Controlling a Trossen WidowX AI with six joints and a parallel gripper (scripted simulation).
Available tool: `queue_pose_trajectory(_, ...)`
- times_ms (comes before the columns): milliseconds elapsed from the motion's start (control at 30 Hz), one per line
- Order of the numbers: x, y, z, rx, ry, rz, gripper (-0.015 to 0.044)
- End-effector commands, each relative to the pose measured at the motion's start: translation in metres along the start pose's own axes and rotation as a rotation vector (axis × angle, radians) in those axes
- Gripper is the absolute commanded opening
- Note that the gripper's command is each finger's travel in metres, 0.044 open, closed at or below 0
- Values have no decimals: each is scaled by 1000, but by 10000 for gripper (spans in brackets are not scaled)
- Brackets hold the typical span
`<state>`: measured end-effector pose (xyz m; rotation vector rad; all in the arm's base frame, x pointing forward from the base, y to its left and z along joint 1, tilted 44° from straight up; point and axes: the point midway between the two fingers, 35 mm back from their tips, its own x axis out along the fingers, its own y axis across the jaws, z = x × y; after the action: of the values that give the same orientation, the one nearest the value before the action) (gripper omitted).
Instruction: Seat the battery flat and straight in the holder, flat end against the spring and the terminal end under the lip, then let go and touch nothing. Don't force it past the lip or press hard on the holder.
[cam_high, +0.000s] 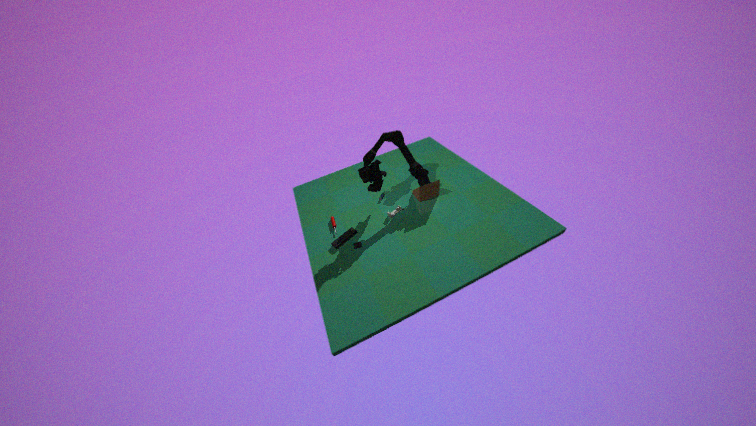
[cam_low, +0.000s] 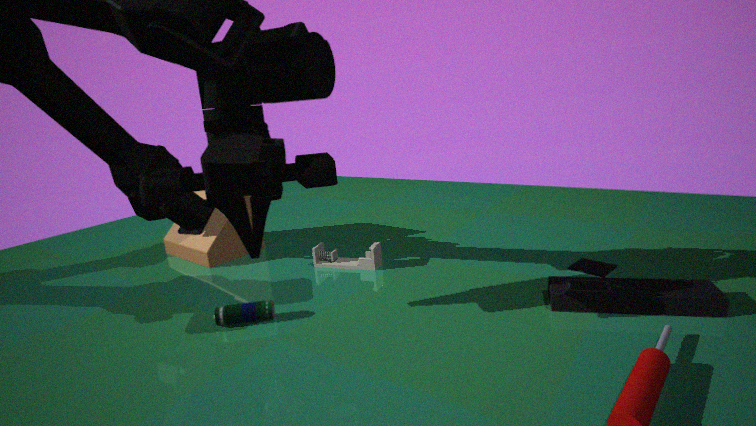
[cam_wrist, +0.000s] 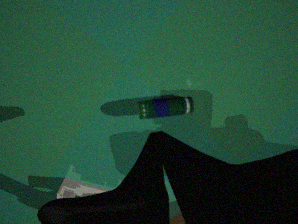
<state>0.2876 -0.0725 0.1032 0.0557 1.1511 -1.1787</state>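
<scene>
The closed, empty gripper (cam_low: 255, 248) is hovering beyond the lying battery (cam_low: 244, 313), risking rolling it farther from the holder (cam_low: 347, 257) if descending unopened.

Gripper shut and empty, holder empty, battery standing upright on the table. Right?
Not quite. The battery lies on its side on the table, as the exterior view shows. The rest holds: the gripper is shut on nothing and the holder is empty.
</scene>
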Motion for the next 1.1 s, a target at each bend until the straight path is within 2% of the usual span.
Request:
queue_pose_trajectory(0, -26, 0, 0, 4, 2, 4, 0)
queue_pose_trajectory(100, -44, -2, -1, 3, 1, 1, 0)
queue_pose_trajectory(467, -45, -2, -1, -4, -7, 3, 0)
queue_pose_trajectory(500, -44, -2, -1, 16, -7, 3, 26)
queue_pose_trajectory(567, -38, -4, -1, 165, -5, 4, 79)
queue_pose_trajectory(767, -9, -11, 0, 848, -1, 4, 225)
queue_pose_trajectory(967, 18, -20, -1, 1511, -2, 1, 225)
queue_pose_trajectory(1067, 21, -21, -1, 1585, -2, 1, 225)
